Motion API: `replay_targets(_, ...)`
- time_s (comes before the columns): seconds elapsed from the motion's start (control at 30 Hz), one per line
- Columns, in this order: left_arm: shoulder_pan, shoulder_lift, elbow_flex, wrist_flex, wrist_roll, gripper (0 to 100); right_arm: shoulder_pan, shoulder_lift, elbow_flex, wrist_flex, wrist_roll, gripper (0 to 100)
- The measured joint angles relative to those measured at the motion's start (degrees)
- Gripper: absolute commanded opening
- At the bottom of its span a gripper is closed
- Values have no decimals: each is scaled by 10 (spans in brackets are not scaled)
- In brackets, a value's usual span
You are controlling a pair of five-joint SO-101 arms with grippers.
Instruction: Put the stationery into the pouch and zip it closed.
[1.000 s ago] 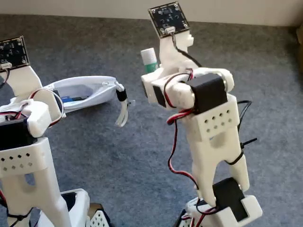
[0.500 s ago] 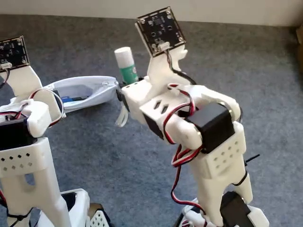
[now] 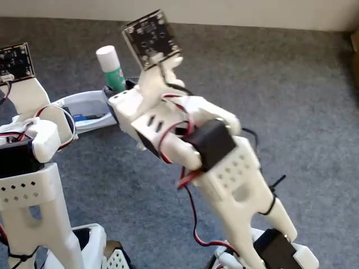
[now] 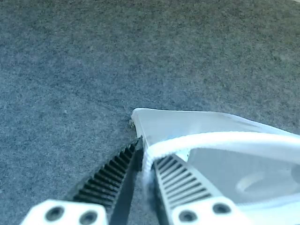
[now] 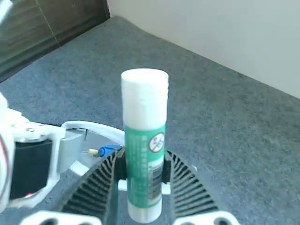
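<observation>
A green and white glue stick (image 3: 111, 68) with a white cap (image 5: 144, 84) stands upright in my right gripper (image 5: 142, 171), which is shut on its lower body and hangs just above the pouch's mouth. The white pouch (image 3: 88, 107) hangs open above the carpet, with a blue item (image 5: 107, 150) inside. My left gripper (image 4: 143, 161) is shut on the pouch's rim (image 4: 201, 139) near its end, holding the edge up. The left arm (image 3: 33, 140) stands at the left of the high view.
Grey carpet (image 3: 291, 95) covers the floor, with free room to the right of the pouch. A pale wall (image 5: 243, 37) runs along the far side. The right arm's body (image 3: 219, 162) leans across the middle of the high view.
My right arm has swung left with the glue stick, from right of the pouch's end to over its open mouth. The left arm has stayed put.
</observation>
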Motion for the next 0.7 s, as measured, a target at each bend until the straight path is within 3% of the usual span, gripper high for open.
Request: replay_targets(0.7,0,1,1,0,0,9,-1,-23,381,-517,-2,5)
